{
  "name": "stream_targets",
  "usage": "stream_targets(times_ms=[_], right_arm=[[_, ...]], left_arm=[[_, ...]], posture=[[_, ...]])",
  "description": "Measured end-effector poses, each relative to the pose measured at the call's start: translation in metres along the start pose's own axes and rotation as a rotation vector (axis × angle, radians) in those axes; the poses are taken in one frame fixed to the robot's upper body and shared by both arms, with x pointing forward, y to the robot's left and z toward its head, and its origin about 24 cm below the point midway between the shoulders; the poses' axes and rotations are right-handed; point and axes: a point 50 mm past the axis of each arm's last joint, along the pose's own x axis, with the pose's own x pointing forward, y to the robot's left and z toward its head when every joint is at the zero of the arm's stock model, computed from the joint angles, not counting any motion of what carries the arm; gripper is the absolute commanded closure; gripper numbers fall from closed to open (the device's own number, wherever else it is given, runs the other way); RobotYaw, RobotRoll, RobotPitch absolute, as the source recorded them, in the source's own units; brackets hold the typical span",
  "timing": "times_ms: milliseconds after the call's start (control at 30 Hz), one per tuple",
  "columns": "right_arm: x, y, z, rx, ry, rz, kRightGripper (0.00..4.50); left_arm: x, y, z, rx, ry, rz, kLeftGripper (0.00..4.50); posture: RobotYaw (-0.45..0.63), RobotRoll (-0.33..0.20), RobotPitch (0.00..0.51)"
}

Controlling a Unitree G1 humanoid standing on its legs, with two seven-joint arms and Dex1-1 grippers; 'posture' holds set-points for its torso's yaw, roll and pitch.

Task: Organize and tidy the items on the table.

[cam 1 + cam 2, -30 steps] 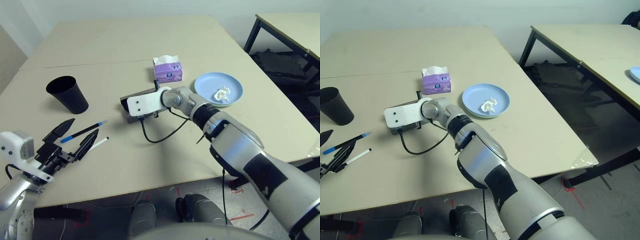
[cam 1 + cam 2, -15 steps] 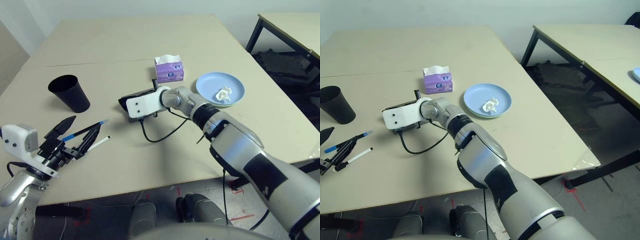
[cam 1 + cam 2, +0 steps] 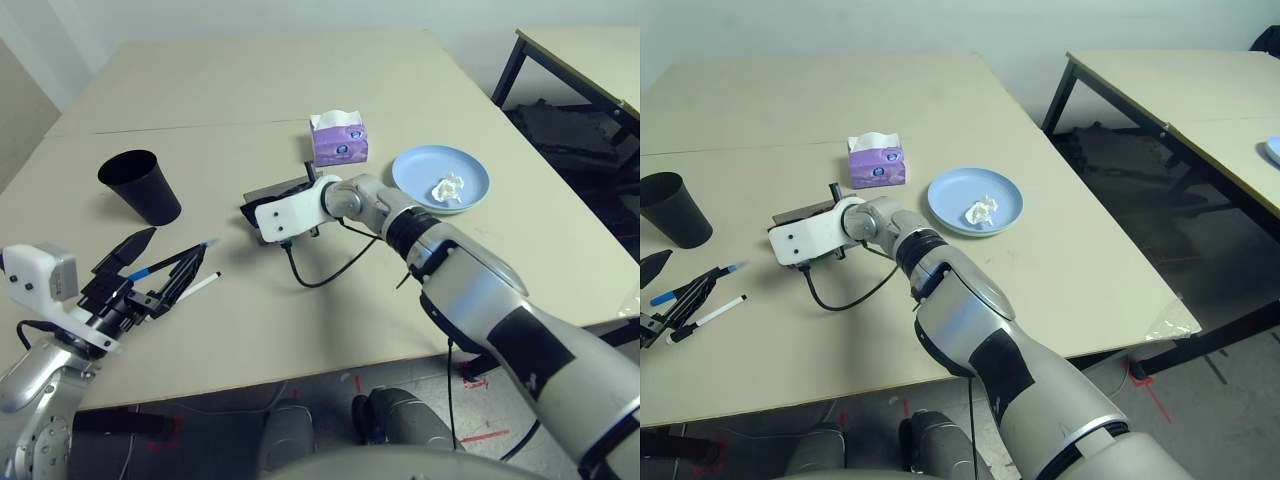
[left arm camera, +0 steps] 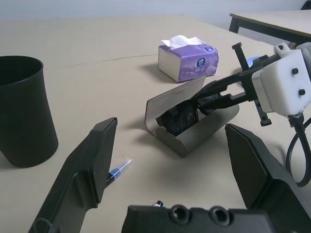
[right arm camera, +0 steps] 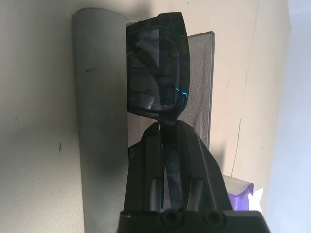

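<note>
Sunglasses [image 5: 155,68] sit pinched in my right gripper [image 5: 163,133] inside the open grey case [image 4: 194,121] at frame centre; my left gripper [image 3: 155,268] is spread lower left, pens and a black cup beyond.

Head stereo pair looks forward and down over the table [image 3: 250,70] from above — wide, both arms in frame. Left wrist view sits low near the tabletop, facing the open glasses case [image 4: 194,121] at moderate range. Right wrist view is very close on the same case and its sunglasses [image 5: 155,68] — shared region
</note>
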Motion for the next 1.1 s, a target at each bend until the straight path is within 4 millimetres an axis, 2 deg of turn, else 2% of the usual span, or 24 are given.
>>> stream_targets(times_ms=[300,500,700,767,900,1000,1100], right_arm=[[-0.001,0.001,-0.004,0.047,0.035,0.037,4.31],[-0.002,0.0,-0.008,0.12,0.054,0.056,2.15],[-0.007,-0.015,-0.006,0.142,0.048,0.019,0.03],[-0.009,-0.022,-0.006,0.161,0.041,0.004,0.01],[-0.027,-0.059,-0.002,0.235,-0.017,-0.063,0.01],[-0.045,-0.082,0.0,0.386,-0.145,-0.073,0.01],[-0.071,-0.097,-0.012,0.559,-0.269,-0.045,0.01]], left_arm=[[0.001,0.0,0.001,-0.001,-0.008,-0.011,0.0],[0.002,0.001,0.0,-0.001,-0.008,-0.018,0.0],[0.005,0.005,-0.003,-0.001,-0.009,-0.022,0.0],[0.007,0.007,-0.005,-0.005,-0.01,-0.025,0.0],[0.011,0.009,-0.008,-0.008,-0.018,-0.032,0.0],[0.014,0.01,-0.01,-0.001,-0.013,-0.036,0.0],[0.014,0.013,-0.014,-0.001,-0.004,-0.022,0.0]], posture=[[0.09,0.0,0.106],[0.07,0.0,0.098],[0.05,0.0,0.091],[0.04,0.0,0.089],[0.05,0.0,0.085],[0.06,0.0,0.084],[0.05,0.0,0.084]])
